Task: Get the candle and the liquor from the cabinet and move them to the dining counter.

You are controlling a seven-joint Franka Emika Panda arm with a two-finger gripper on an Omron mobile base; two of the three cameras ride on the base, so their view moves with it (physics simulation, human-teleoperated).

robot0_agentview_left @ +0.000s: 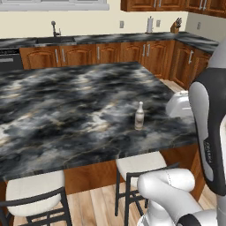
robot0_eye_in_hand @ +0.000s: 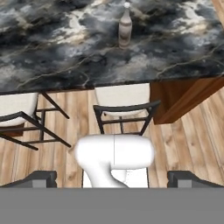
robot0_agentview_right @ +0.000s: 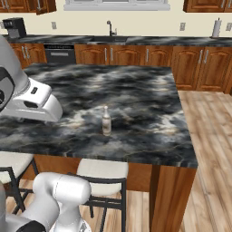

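The liquor [robot0_agentview_left: 139, 115] stood upright on the dining counter [robot0_agentview_left: 66, 110], right of centre in the left base view and near the top edge of the hand view, its cap fully in view. The gripper [robot0_eye_in_hand: 112, 178] stood wide open and empty, its fingertips [robot0_eye_in_hand: 41, 178] half hidden at the bottom. Stools [robot0_eye_in_hand: 123, 103] sat below the counter edge.

A home kitchen: marbled island worktop [robot0_agentview_left: 66, 101] with cream-seated stools [robot0_agentview_right: 102, 172] on plank flooring, reddish-brown base cabinets [robot0_agentview_right: 199, 68] along the wall, sink faucet [robot0_agentview_right: 109, 27], black dishwasher [robot0_agentview_right: 60, 53], coffee machine [robot0_agentview_right: 15, 28], knife block [robot0_agentview_left: 175, 25], paper-towel roll [robot0_agentview_left: 150, 24].
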